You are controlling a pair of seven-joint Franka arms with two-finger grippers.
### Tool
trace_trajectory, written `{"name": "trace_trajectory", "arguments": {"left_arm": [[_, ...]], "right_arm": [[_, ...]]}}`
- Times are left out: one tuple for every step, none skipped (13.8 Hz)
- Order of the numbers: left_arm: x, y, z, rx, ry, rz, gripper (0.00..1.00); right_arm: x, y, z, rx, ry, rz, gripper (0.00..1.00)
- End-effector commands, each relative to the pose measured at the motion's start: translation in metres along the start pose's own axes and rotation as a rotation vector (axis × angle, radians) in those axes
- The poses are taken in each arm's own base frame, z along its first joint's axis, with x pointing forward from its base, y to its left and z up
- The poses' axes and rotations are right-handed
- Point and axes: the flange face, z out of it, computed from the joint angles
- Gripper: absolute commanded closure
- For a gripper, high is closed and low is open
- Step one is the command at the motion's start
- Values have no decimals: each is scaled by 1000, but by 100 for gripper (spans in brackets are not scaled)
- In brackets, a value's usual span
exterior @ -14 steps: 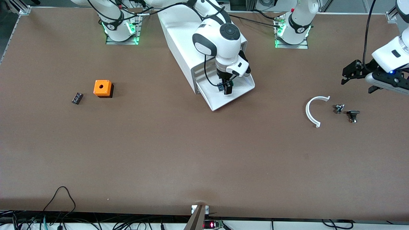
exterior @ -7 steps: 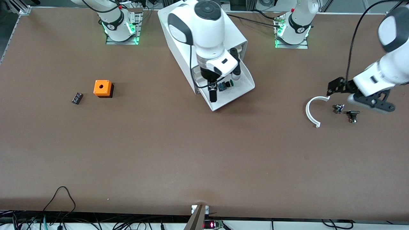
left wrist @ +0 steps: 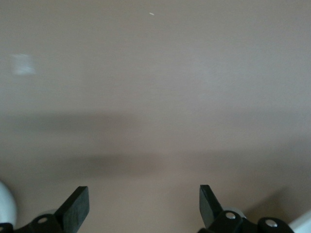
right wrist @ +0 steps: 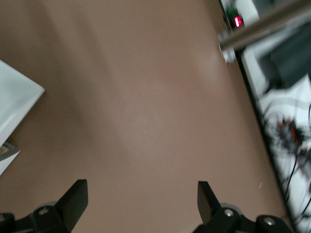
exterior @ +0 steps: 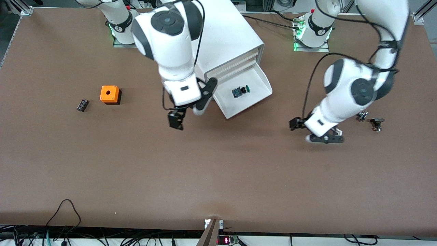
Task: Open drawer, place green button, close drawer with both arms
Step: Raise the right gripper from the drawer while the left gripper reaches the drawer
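Note:
The white cabinet (exterior: 225,37) stands between the arm bases. Its lowest drawer (exterior: 259,80) is pulled open. The button (exterior: 240,91), with a green cap and a black-and-blue body, lies on its side in the drawer with nothing touching it. My right gripper (exterior: 187,115) is open and empty over bare table beside the drawer, toward the right arm's end. Its wrist view shows spread fingers (right wrist: 77,196) and a white drawer corner (right wrist: 14,104). My left gripper (exterior: 302,131) is open and empty over bare table, toward the left arm's end from the drawer. Its wrist view shows its fingers (left wrist: 77,206), table and bits of white objects at the lower left and right edges.
An orange cube with a hole (exterior: 110,94) and a small black part (exterior: 82,104) lie toward the right arm's end. Two small black parts (exterior: 362,116) (exterior: 377,123) lie toward the left arm's end. The left arm mostly hides a white curved piece (exterior: 338,130).
The right gripper released the button in the drawer and moved out past the drawer's side. The left arm swung in from the table's end toward the drawer.

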Motion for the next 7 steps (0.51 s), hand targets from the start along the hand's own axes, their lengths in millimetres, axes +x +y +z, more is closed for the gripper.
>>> {"name": "trace_trajectory", "arguments": {"left_arm": [[-25, 43, 60, -12, 45, -66, 0], [-36, 55, 76, -11, 58, -102, 0], [-45, 65, 89, -6, 47, -139, 0], [-52, 75, 101, 1, 31, -158, 0], [-60, 84, 112, 8, 16, -155, 0], [-70, 94, 118, 14, 5, -148, 0], [-79, 98, 121, 23, -12, -170, 0]], "right_arm": [[-38, 20, -11, 30, -87, 320, 0], [-48, 27, -17, 35, -116, 449, 0], [-57, 33, -15, 35, -154, 573, 0], [-68, 43, -14, 31, -183, 694, 0], [-84, 59, -9, 27, -220, 802, 0], [-111, 88, -17, 29, -229, 904, 0], [-146, 124, -25, 46, -224, 998, 0]]}}
